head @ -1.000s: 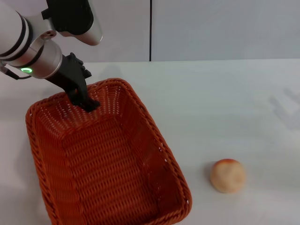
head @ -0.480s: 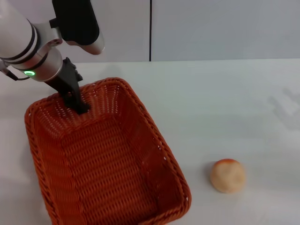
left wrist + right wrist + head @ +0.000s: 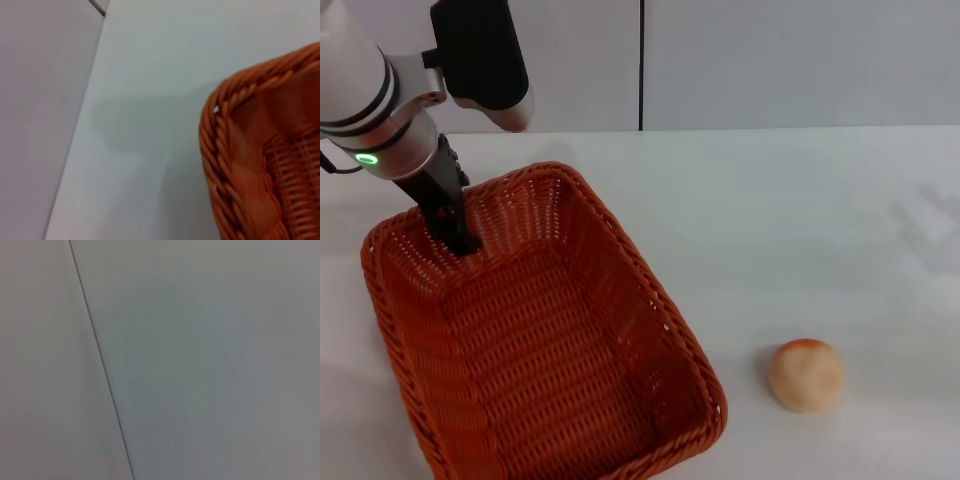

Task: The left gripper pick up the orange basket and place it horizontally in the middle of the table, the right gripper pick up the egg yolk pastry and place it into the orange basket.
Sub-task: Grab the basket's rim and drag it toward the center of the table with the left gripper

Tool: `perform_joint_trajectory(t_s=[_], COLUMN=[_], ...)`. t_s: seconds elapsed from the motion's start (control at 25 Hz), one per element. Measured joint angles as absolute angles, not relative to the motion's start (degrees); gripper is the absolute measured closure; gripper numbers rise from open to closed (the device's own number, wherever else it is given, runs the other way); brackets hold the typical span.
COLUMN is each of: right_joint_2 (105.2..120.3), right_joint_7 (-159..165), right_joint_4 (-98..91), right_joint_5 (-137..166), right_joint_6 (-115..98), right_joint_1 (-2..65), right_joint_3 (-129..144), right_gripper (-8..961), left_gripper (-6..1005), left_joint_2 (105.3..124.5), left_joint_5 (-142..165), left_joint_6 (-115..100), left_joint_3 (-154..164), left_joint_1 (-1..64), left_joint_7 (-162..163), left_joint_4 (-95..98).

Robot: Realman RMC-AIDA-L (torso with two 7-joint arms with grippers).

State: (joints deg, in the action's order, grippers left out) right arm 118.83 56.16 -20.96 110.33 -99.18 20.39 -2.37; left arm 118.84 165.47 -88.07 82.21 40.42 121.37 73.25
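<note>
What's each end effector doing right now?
Left end effector: at the far wall of the orange basket; open or closed cannot be told.
Right end effector: not in view.

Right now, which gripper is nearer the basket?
Left. The left gripper is at the basket's far wall, fingers reaching down inside the rim. The right gripper is out of every view, so it isn't near the basket.

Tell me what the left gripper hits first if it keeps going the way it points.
Probably the orange basket: the left gripper points down at the basket's far wall, already at or touching its inner weave.
</note>
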Motion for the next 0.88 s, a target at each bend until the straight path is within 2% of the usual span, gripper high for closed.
perform_joint_trajectory(t_s=[0.2, 0.4, 0.64, 0.76, 0.88], right_joint_2=[118.83, 118.79, 118.65, 118.60, 118.58], right_joint_7=[56.2, 56.2, 56.2, 56.2, 55.9], right_joint_4=[-20.9, -20.9, -20.9, -21.1, -21.3], right_joint_5=[110.3, 110.3, 110.3, 110.3, 110.3], right_joint_6=[-98.9, -98.8, -98.3, -98.1, -97.6], right_joint_1=[20.7, 20.9, 21.6, 21.9, 22.2], right_joint_3=[-2.4, -2.6, -2.4, -2.4, -2.6], right_gripper=[376, 377, 377, 377, 377], left_gripper=[201, 245, 400, 579, 620], left_joint_2=[118.82, 118.82, 118.92, 119.00, 119.09], left_joint_5=[165.5, 165.5, 165.5, 165.5, 165.1], left_joint_6=[-89.5, -89.7, -89.4, -89.6, -89.8], left_joint_3=[82.6, 82.7, 82.5, 82.6, 82.8], left_joint_1=[41.0, 41.1, 41.5, 42.0, 42.6], left_joint_7=[121.3, 121.9, 123.8, 125.3, 127.1], left_joint_4=[72.5, 72.2, 71.6, 71.3, 71.4])
